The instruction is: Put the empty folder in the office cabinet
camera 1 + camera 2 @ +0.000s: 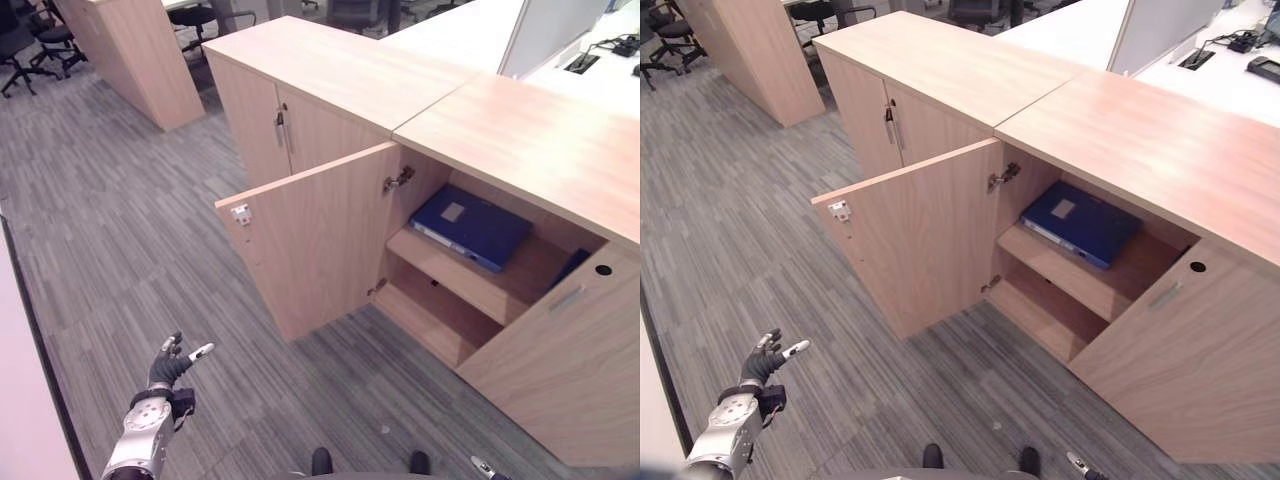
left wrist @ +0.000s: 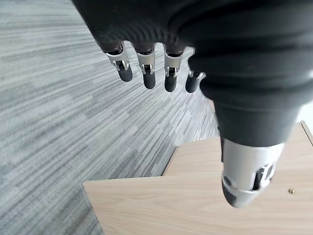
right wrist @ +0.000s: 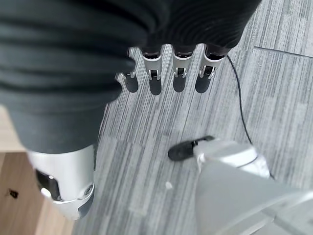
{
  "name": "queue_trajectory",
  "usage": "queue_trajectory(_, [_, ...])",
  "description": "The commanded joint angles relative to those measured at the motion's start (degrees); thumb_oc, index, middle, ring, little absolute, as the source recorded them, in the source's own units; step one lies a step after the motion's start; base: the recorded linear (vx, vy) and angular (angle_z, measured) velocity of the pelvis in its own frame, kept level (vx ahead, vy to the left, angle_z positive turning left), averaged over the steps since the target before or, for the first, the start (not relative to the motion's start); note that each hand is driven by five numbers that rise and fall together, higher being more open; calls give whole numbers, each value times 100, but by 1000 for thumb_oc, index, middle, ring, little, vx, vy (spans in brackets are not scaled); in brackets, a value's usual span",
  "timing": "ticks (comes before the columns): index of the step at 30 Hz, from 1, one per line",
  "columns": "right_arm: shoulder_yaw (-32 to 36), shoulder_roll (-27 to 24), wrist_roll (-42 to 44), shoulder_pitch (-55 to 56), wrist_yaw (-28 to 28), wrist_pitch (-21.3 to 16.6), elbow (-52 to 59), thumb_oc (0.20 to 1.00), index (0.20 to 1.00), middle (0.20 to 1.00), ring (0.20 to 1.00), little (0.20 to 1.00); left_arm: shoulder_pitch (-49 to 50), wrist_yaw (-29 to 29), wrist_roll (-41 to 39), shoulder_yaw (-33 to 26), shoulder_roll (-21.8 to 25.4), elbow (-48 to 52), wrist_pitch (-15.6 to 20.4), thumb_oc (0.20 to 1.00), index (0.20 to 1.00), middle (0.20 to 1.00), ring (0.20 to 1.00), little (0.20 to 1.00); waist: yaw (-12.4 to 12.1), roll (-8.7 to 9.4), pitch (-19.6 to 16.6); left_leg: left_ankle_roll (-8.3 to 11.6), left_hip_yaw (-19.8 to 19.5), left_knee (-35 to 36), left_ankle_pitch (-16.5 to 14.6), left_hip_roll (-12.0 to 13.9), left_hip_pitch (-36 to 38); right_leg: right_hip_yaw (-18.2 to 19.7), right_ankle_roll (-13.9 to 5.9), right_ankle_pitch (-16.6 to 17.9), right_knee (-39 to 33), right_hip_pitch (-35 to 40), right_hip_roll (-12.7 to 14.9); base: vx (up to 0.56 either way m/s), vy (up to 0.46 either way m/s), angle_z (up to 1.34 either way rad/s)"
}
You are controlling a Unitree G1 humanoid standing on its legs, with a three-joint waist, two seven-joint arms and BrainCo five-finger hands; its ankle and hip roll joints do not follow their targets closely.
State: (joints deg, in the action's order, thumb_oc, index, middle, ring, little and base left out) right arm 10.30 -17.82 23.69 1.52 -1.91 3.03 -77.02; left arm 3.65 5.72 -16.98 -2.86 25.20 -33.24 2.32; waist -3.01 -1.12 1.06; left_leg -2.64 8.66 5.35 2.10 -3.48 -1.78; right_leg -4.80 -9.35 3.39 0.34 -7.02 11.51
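Note:
A blue folder [image 1: 470, 226] lies flat on the upper shelf inside the wooden office cabinet [image 1: 520, 130]. One cabinet door stands open: the left door [image 1: 310, 240] swings out toward me and the right door [image 1: 570, 360] is shut at the lower right. My left hand [image 1: 171, 364] hovers low over the grey carpet, well to the left of the cabinet, open and holding nothing. In its wrist view, my right hand [image 3: 166, 81] hangs over the carpet with relaxed fingers, also holding nothing.
A second cabinet [image 1: 300, 120] with shut doors adjoins the open one on its left. Behind it are a wooden partition [image 1: 130, 50], office chairs [image 1: 40, 40] and a white desk [image 1: 450, 30]. Grey carpet [image 1: 120, 220] spreads in front.

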Motion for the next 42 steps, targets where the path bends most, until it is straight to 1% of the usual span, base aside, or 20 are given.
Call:
queue_trajectory(1, [-196, -60, 261, -143, 34, -85, -298, 1000, 1000, 1000, 1000, 1000, -207, 67, 187, -297, 34, 200, 160, 1000, 1000, 1000, 1000, 1000, -12, -17, 104, 330, -612, -330, -356, 162, -170, 135, 73, -495, 22, 314, -474, 110, -125, -10])
queue_trajectory(4, [-208, -60, 295, -123, -19, -102, -353, 1000, 1000, 1000, 1000, 1000, -331, 114, 86, -272, -13, 96, 200, 1000, 1000, 1000, 1000, 1000, 24, 96, 151, 440, -707, -509, -444, 257, -164, 212, 198, -529, -29, 463, -626, 98, -156, -1])
queue_trajectory(5, [-204, -71, 298, -116, -33, -113, -361, 1000, 1000, 1000, 1000, 1000, -372, 126, 11, -264, -27, 69, 215, 1000, 1000, 1000, 1000, 1000, 36, 132, 187, 491, -696, -695, -491, 301, -205, 153, 222, -528, -30, 513, -630, 96, -216, 41])
queue_trajectory(6, [-212, -112, 317, -135, -45, -111, -334, 1000, 1000, 1000, 1000, 1000, -400, 145, -80, -254, -62, 75, 242, 1000, 1000, 1000, 1000, 1000, 45, 193, 277, 575, -720, -1172, -574, 403, -362, 90, 287, -562, 1, 582, -648, 51, -155, 42])
queue_trajectory(7, [-213, -113, 318, -137, -46, -110, -333, 1000, 1000, 1000, 1000, 1000, -399, 146, -80, -256, -63, 80, 239, 1000, 1000, 1000, 1000, 1000, 49, 190, 281, 578, -725, -1208, -592, 407, -378, 86, 289, -562, 2, 585, -651, 39, -157, 40])
queue_trajectory(8, [-252, -168, 310, -197, -82, -117, -299, 1000, 1000, 1000, 1000, 1000, -379, 174, -141, -273, -119, 41, 265, 1000, 1000, 1000, 1000, 1000, -11, 242, 330, 621, -870, -1494, -573, 454, -569, 73, 339, -578, -31, 680, -650, 11, -64, 13])
queue_trajectory(9, [-252, -170, 310, -199, -81, -117, -300, 1000, 1000, 1000, 1000, 1000, -380, 175, -141, -274, -121, 41, 266, 1000, 1000, 1000, 1000, 1000, 2, 238, 330, 623, -884, -1522, -585, 454, -587, 59, 341, -575, -39, 685, -652, 20, -71, 6])
queue_trajectory(10, [-263, -198, 303, -218, -90, -119, -300, 1000, 1000, 1000, 1000, 1000, -371, 184, -172, -274, -142, 5, 273, 1000, 1000, 1000, 1000, 1000, -22, 260, 338, 659, -937, -1575, -493, 536, -703, 62, 346, -597, -72, 723, -638, 45, 10, 1])
queue_trajectory(11, [-254, -256, 304, -246, -112, -129, -276, 1000, 1000, 1000, 1000, 1000, -363, 176, -215, -257, -137, -72, 266, 1000, 1000, 1000, 1000, 1000, -55, 298, 311, 682, -1015, -1471, -310, 727, -821, 45, 327, -621, -130, 758, -610, 46, 9, -2])
queue_trajectory(12, [-252, -256, 304, -246, -112, -129, -276, 1000, 1000, 1000, 1000, 1000, -364, 176, -217, -255, -136, -74, 267, 1000, 1000, 1000, 1000, 1000, -54, 300, 307, 685, -1018, -1459, -300, 726, -822, 42, 329, -620, -132, 755, -609, 67, 18, -6])
queue_trajectory(14, [-228, -310, 301, -227, -134, -139, -265, 1000, 1000, 1000, 1000, 1000, -330, 204, -212, -280, -60, -176, 246, 1000, 1000, 1000, 1000, 1000, -107, 306, 274, 720, -1291, -1118, -24, 866, -924, 92, 346, -684, -175, 789, -676, 86, 24, -2])
queue_trajectory(15, [-206, -342, 302, -224, -138, -149, -262, 1000, 1000, 1000, 1000, 1000, -322, 213, -232, -291, -34, -192, 246, 1000, 1000, 1000, 1000, 1000, -121, 270, 261, 781, -1424, -863, 143, 947, -934, 119, 350, -726, -201, 823, -716, 107, 68, 5])
queue_trajectory(17, [-192, -403, 292, -248, -182, -169, -255, 1000, 1000, 1000, 1000, 1000, -383, 242, -277, -225, -32, -274, 287, 1000, 1000, 1000, 1000, 1000, -126, 226, 265, 870, -1419, -633, 239, 1007, -1083, 90, 328, -795, -263, 897, -678, 75, 115, 4])
queue_trajectory(20, [-141, -429, 261, -212, -171, -172, -272, 1000, 1000, 1000, 1000, 1000, -386, 256, -305, -215, -24, -259, 305, 1000, 1000, 1000, 1000, 1000, -137, 15, 153, 946, -1386, -253, 389, 1115, -838, 53, 269, -774, -387, 1008, -703, 92, 149, -2])
queue_trajectory(21, [-141, -430, 261, -212, -171, -172, -272, 1000, 1000, 1000, 1000, 1000, -385, 256, -305, -215, -25, -258, 305, 1000, 1000, 1000, 1000, 1000, -138, 14, 157, 947, -1385, -245, 393, 1117, -830, 54, 269, -773, -389, 1013, -704, 78, 142, -21])
queue_trajectory(24, [-59, -437, 251, -181, -112, -145, -333, 1000, 1000, 1000, 1000, 1000, -373, 231, -342, -213, -33, -301, 327, 1000, 1000, 1000, 1000, 1000, -114, -103, 35, 950, -1446, -139, 290, 973, -632, 34, 161, -675, -512, 1001, -535, 58, 202, -21])
queue_trajectory(25, [-39, -430, 266, -184, -103, -146, -323, 1000, 1000, 1000, 1000, 1000, -352, 236, -353, -234, -19, -248, 333, 1000, 1000, 1000, 1000, 1000, -124, -114, 12, 917, -1410, -131, 243, 922, -584, 67, 113, -634, -520, 963, -455, 27, 311, 1])
queue_trajectory(27, [-4, -351, 357, -228, -32, -147, -301, 1000, 1000, 1000, 1000, 1000, -377, 227, -347, -284, 22, -348, 350, 1000, 1000, 1000, 1000, 1000, -121, -129, -60, 766, -1249, -123, 74, 710, -478, 190, -62, -468, -534, 799, -162, 6, 318, -15])
queue_trajectory(35, [-30, -223, 312, -258, 49, -119, -293, 1000, 1000, 1000, 1000, 1000, -625, 156, -328, -217, 173, -270, 395, 1000, 1000, 1000, 1000, 1000, -61, -51, -142, 567, -978, -127, -155, 432, -370, 363, -287, -225, -534, 590, 169, -1, 140, -23])
queue_trajectory(42, [-109, -257, 211, -339, 84, -91, -332, 1000, 1000, 1000, 1000, 1000, -1246, -29, -341, 252, 278, -314, 408, 1000, 1000, 1000, 1000, 1000, 112, 30, -186, 449, -702, -130, -319, 292, -205, 502, -497, 61, -534, 432, 354, 14, 90, -16])
